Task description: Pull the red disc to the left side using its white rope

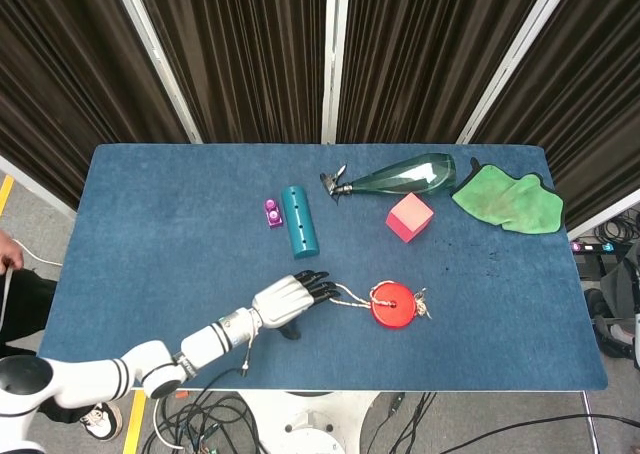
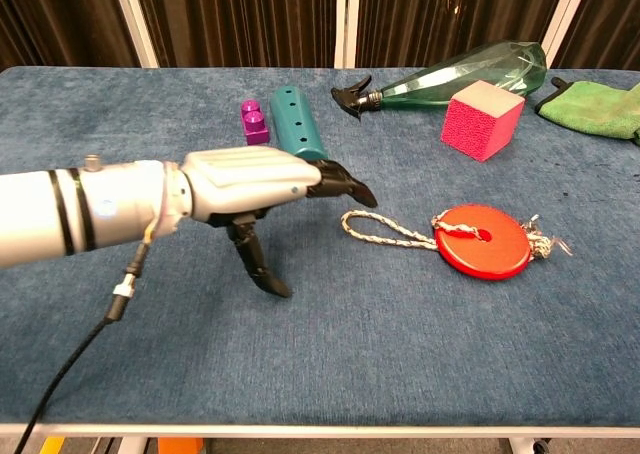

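The left hand (image 1: 290, 299) is extended over the blue cloth-covered table (image 1: 160, 224) with its dark fingers (image 2: 340, 184) held apart and stretched toward the looped end of the white braided rope (image 2: 385, 233). Nothing is held; the thumb is pointed down toward the table surface, apart from the other fingers, presumably so that the rope can be pinched between them. In the head view the fingertips are seen just beside the loop, possibly over it; contact cannot be confirmed.

The flat red plastic disc (image 2: 483, 240) is located right of centre on the table, near the front edge, with the rope laid out to its left and a frayed knot at its right side. The loop is thus presented toward the approaching hand, which is judged to favour a pull to the left.

The right hand is not shown in the chest view.

A teal half-cylinder block (image 1: 299, 221) is positioned behind the left hand, clear of the pulling path.
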Motion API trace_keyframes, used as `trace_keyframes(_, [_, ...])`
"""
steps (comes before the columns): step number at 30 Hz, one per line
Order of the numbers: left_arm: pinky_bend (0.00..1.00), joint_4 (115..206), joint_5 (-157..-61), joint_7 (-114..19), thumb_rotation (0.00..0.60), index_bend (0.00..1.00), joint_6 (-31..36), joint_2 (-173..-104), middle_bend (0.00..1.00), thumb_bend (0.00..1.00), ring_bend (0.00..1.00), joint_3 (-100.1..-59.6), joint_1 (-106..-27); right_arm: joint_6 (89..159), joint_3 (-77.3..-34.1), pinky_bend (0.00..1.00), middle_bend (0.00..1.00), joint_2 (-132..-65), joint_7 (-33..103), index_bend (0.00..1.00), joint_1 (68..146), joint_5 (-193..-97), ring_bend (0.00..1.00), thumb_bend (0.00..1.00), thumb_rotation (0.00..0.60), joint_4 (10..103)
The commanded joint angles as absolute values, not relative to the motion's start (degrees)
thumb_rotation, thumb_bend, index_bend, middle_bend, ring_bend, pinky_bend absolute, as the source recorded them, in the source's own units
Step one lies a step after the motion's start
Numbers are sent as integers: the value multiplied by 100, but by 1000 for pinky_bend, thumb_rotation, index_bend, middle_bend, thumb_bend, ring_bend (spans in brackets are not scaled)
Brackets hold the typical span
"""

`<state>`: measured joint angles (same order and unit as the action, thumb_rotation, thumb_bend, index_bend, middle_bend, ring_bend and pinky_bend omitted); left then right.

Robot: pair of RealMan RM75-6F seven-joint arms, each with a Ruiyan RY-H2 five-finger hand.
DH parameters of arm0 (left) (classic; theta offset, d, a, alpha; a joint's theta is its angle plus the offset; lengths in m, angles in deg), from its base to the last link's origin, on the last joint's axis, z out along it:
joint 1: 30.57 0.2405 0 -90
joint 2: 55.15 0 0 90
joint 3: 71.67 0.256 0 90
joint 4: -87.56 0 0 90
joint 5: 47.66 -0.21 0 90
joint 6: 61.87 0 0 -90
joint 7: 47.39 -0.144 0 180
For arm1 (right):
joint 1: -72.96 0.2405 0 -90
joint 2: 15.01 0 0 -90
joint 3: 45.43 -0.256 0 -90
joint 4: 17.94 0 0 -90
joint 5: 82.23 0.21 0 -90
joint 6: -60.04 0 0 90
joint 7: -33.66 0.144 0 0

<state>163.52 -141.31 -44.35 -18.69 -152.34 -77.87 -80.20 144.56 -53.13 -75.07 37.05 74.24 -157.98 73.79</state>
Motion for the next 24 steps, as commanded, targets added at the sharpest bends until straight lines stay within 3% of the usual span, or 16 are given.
trace_keyframes(1, [134, 16234, -14087, -4328, 600, 126, -1957, -15326, 97, 53, 0, -7742, -8153, 14458, -5318, 0, 0, -7520, 3709, 0, 7421, -15794, 0, 214, 600, 7362])
trace_keyframes(10, [134, 16151, -13984, -4269, 600, 126, -2087, -15347, 180, 61, 0, -7495, -8301, 14450, -5341, 0, 0, -7559, 3748, 0, 7408, -15759, 0, 214, 600, 7293])
trace_keyframes(17, [133, 16418, -13774, -4591, 600, 125, -2240, -15066, 476, 66, 15, -7465, -8399, 14461, -5362, 0, 0, -7568, 3725, 0, 7404, -15749, 0, 215, 600, 7296])
trace_keyframes(21, [133, 16673, -13634, -4913, 600, 125, -2222, -14848, 681, 68, 138, -7446, -8369, 14443, -5360, 0, 0, -7587, 3686, 0, 7412, -15745, 0, 219, 600, 7305])
trace_keyframes(24, [133, 16836, -13510, -5145, 600, 126, -2219, -14703, 753, 68, 193, -7415, -8333, 14417, -5356, 0, 0, -7608, 3649, 0, 7424, -15739, 0, 221, 600, 7317])
